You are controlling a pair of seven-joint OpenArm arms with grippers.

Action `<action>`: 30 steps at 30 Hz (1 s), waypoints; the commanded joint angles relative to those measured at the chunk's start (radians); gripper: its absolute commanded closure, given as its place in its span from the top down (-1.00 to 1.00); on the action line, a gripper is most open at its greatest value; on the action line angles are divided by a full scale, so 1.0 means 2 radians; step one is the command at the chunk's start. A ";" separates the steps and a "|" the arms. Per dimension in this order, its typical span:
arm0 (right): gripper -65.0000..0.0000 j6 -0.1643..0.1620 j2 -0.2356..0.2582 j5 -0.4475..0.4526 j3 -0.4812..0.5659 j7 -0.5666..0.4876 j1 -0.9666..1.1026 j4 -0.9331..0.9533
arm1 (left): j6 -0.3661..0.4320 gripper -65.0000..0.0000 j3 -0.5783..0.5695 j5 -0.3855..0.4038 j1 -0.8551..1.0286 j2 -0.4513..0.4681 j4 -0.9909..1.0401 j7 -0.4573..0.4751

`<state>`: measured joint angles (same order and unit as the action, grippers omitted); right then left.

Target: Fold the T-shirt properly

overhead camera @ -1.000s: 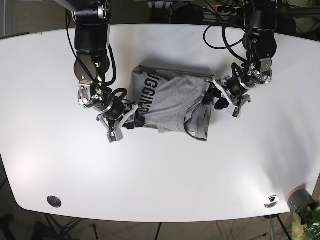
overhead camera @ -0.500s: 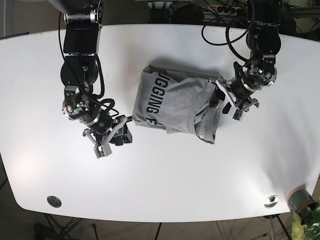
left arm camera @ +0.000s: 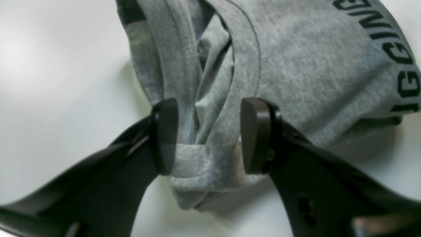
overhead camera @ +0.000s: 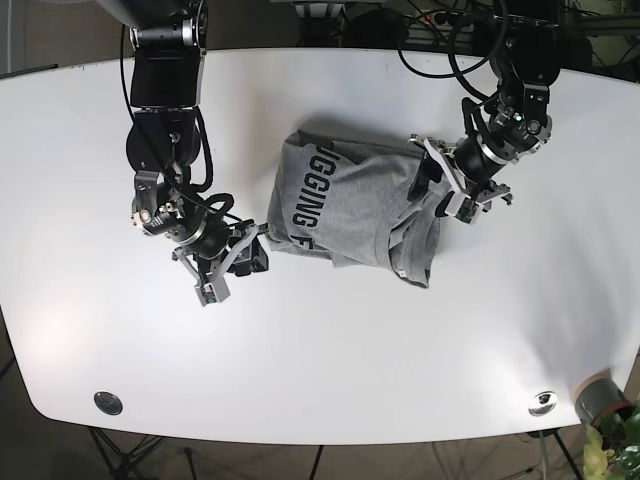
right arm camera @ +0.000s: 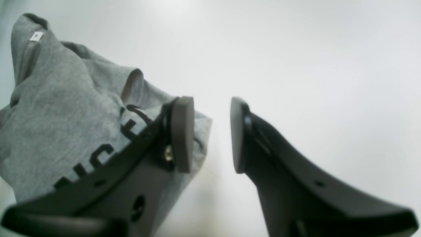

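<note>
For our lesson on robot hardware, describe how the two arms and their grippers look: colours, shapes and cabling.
Both arms are black, built from rounded cylindrical segments, with loose black cables looping alongside them. Near each wrist sit silver-grey metal brackets. The left gripper and right gripper each have two dark, matte, curved fingers ending in flat oblong pads; small screws show on the fingers. No printed markings are legible on the arms.

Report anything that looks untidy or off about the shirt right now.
The T-shirt is not a neat fold: its end by the left gripper is bunched, with loose hems and layers gaping between the open fingers. In the base view that end sags into a lopsided flap, and the printed lettering runs skewed along the opposite edge.
</note>
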<state>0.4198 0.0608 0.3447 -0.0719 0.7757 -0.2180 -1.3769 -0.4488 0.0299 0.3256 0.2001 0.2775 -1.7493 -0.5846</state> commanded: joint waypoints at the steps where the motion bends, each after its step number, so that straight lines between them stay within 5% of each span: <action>1: -0.47 0.004 0.001 0.008 -0.001 -0.022 -0.012 0.015 | -0.001 -0.14 -0.006 0.006 -0.008 -0.009 0.011 0.010; 15: -0.47 0.000 -0.009 0.002 0.059 -0.091 0.003 0.075 | -0.001 -0.14 -0.005 0.003 -0.014 -0.018 0.072 0.013; 24: -0.47 -0.001 0.020 0.007 0.039 -0.107 0.005 0.075 | -0.003 -0.14 0.025 0.006 -0.013 -0.006 0.102 0.013; 30: -0.47 0.000 0.024 0.003 0.013 -0.105 -0.003 0.075 | -0.061 -0.15 0.027 0.006 -0.027 -0.006 0.102 0.013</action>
<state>0.4110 0.1093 0.3370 -0.0383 0.5877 -0.1913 -1.2095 -0.5354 0.0799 0.3355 0.1669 0.2558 -1.5379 -0.5514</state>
